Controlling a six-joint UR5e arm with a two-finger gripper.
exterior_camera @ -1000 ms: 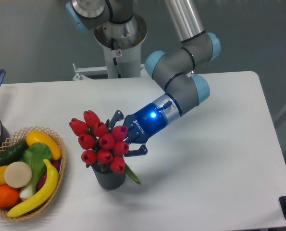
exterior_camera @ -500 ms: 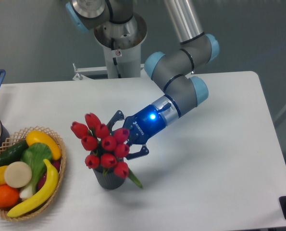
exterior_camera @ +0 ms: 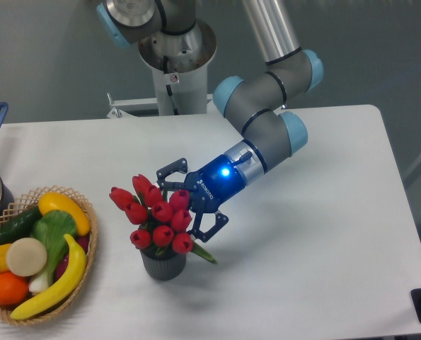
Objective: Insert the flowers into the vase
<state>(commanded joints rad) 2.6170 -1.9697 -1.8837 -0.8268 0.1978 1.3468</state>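
Step in hand: the release was judged to be under way, since the flowers (exterior_camera: 156, 217) were already seated in the vase (exterior_camera: 163, 264) and no longer clamped.
Gripper: the gripper (exterior_camera: 193, 202) was seen with its fingers spread apart, one above and one below the right side of the bunch; nothing was gripped between them.
Flowers: the red tulip buds were gathered in a tight bunch directly over the vase mouth, the stems hidden inside it, and a green leaf was draped over the rim on the right.
Lean: the bunch was tilted somewhat toward the left, away from the gripper.
Vase: the dark ribbed pot was stood upright on the white table (exterior_camera: 323, 234), just right of the wicker basket (exterior_camera: 83, 263) and apart from it.
Contact: whether the fingertips were touching the nearest buds could not be told, as buds and fingers overlapped in the view.
Progress: the task was judged nearly complete, only the withdrawal being left.
Next move: a retreat up and to the right along the arm's own line was called for, with the fingers kept wide.
Risk: a bud or leaf could be snagged by the lower finger and the light vase tipped.
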